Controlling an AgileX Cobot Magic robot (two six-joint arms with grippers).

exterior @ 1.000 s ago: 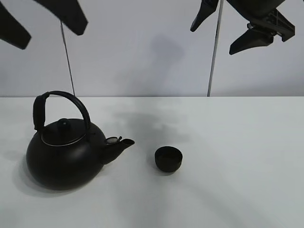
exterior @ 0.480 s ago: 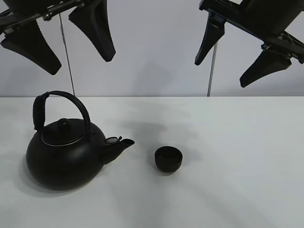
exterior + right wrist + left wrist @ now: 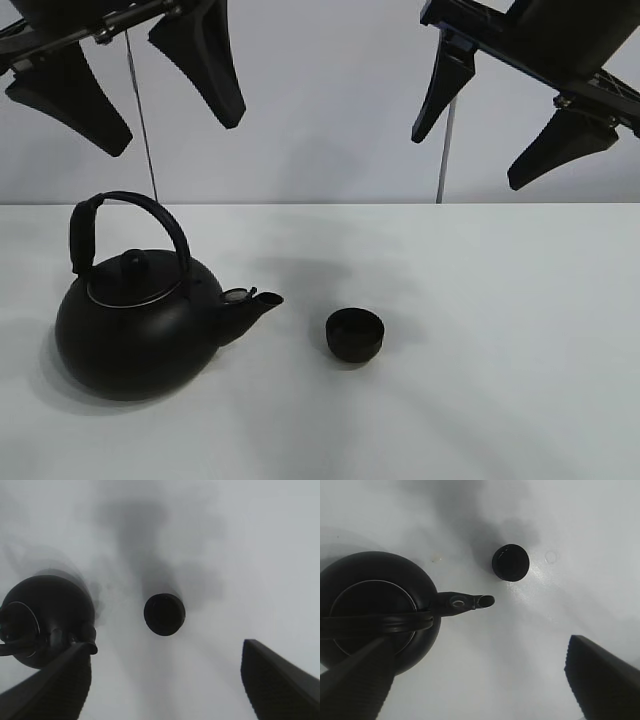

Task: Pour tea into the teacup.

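The small matte black teacup [image 3: 354, 334] stands upright on the white table, just right of the spout of the big black kettle [image 3: 135, 315] with an arched handle. My left gripper [image 3: 125, 85] hangs open high above the kettle. My right gripper [image 3: 495, 115] hangs open high above and to the right of the teacup. In the left wrist view the kettle [image 3: 370, 610] and teacup [image 3: 510, 562] lie far below the open fingers [image 3: 355, 685]. The right wrist view shows the teacup [image 3: 164, 614] between its fingers [image 3: 277, 680] and the kettle off to the left.
The white table [image 3: 500, 340] ends at a pale back wall. Two thin vertical rods [image 3: 140, 120] [image 3: 447, 150] stand behind the table. A small stain [image 3: 438, 557] lies near the kettle.
Both grippers came down into view from the top over the last second; over the last half second they have barely moved. Kettle and teacup have not moved.
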